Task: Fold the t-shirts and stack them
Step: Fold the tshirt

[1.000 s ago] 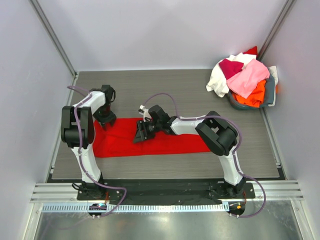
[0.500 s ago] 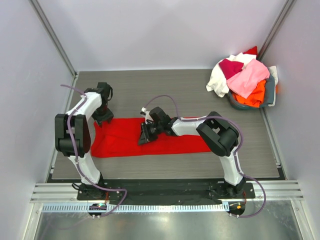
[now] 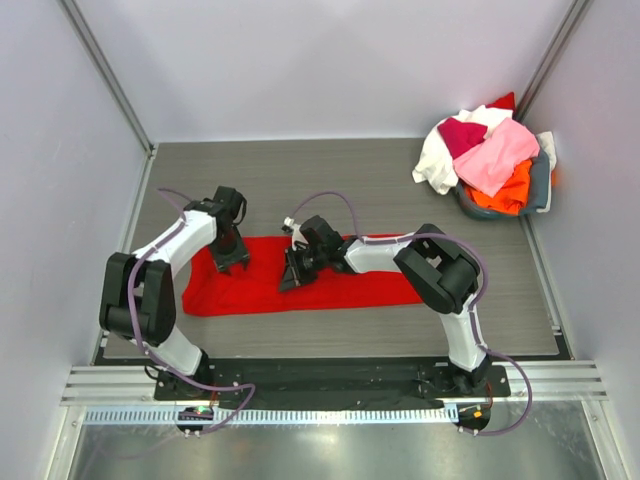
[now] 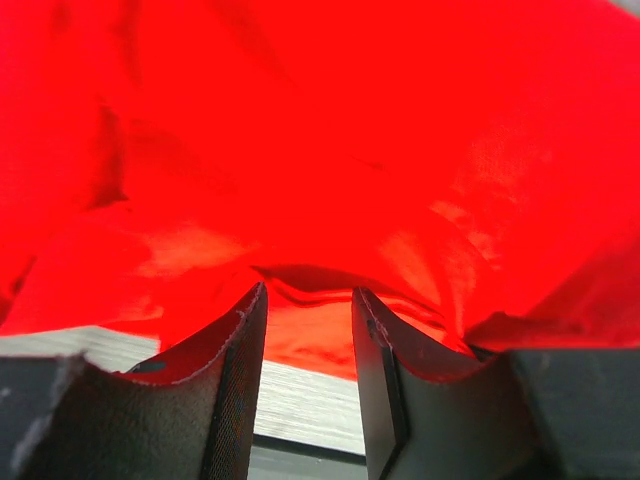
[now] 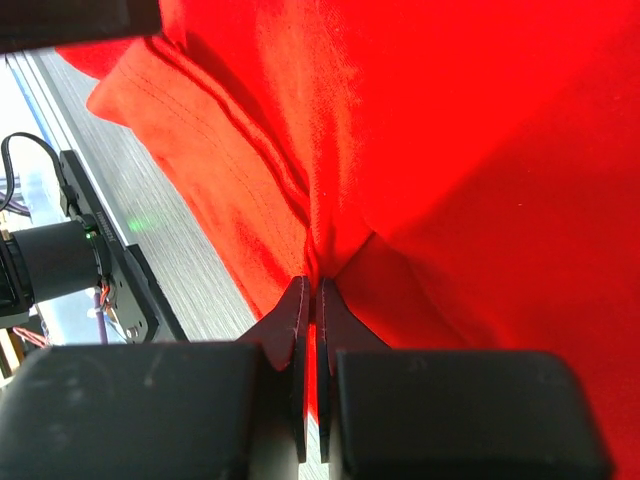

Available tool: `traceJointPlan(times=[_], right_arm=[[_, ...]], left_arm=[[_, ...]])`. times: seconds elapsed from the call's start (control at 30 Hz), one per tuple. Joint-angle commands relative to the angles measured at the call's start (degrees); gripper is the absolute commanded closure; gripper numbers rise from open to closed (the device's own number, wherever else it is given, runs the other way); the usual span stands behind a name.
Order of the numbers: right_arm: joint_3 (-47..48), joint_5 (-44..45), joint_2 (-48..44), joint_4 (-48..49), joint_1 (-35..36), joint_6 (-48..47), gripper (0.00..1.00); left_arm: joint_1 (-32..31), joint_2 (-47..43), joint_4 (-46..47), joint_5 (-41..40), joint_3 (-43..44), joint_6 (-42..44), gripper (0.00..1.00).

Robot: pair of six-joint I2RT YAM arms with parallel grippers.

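Note:
A bright red t-shirt point(image 3: 260, 292) lies as a long flat strip across the grey table. My left gripper point(image 3: 236, 264) stands over its left part, fingers pointing down. In the left wrist view the left gripper point(image 4: 308, 292) is open, its tips just above the red t-shirt point(image 4: 350, 120), with a strip of bare table showing between the fingers. My right gripper point(image 3: 293, 278) sits on the middle of the strip. The right wrist view has the right gripper point(image 5: 315, 282) shut on a pinched ridge of the red t-shirt point(image 5: 480, 150).
A grey basket point(image 3: 541, 188) at the back right holds a heap of t-shirts: pink point(image 3: 495, 155), white point(image 3: 435, 160), magenta point(image 3: 460, 133) and orange point(image 3: 505, 197). Walls close in the table on the left, back and right. A metal rail point(image 3: 330, 380) runs along the near edge.
My right gripper has closed on a fold of the red shirt. My left arm has swung right and nearer, from the shirt's far left corner over its left part.

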Motion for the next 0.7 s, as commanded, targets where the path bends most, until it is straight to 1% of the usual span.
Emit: traceJointPlan(times=[0.0,0.13,0.27,0.43,0.53,0.67], right_arm=[[-0.24,-0.7,-3.04,0.96,0.38,-1.34,0.98],[-0.42,-0.35,-3.12,0.96,0.38,-1.34,0.98],[-0.59,-0.09,-3.04,1.05,0.38,-1.16,0.98],[-0.94,-0.08,-2.95,1.48,0.29,-1.08,0.98],[-1.03,0.01,-2.86,1.75,0.38,-0.9,0.98],[-1.12,0.09,-2.86,2.19,0.38,-0.64,0.98]], left_arm=[[-0.72,-0.8,3.31,4.19,-0.34,2.54,0.59],[-1.07,1.39,1.91,2.35,-0.08,3.42,0.6],[-1.07,1.58,-0.03,1.47,-0.42,3.51,0.61],[-1.77,0.96,-3.37,-3.71,-0.69,2.8,0.63],[-2.99,0.87,-5.56,-3.9,-0.51,3.5,0.64],[-4.85,0.08,-6.62,-2.4,-1.39,4.65,0.62]])
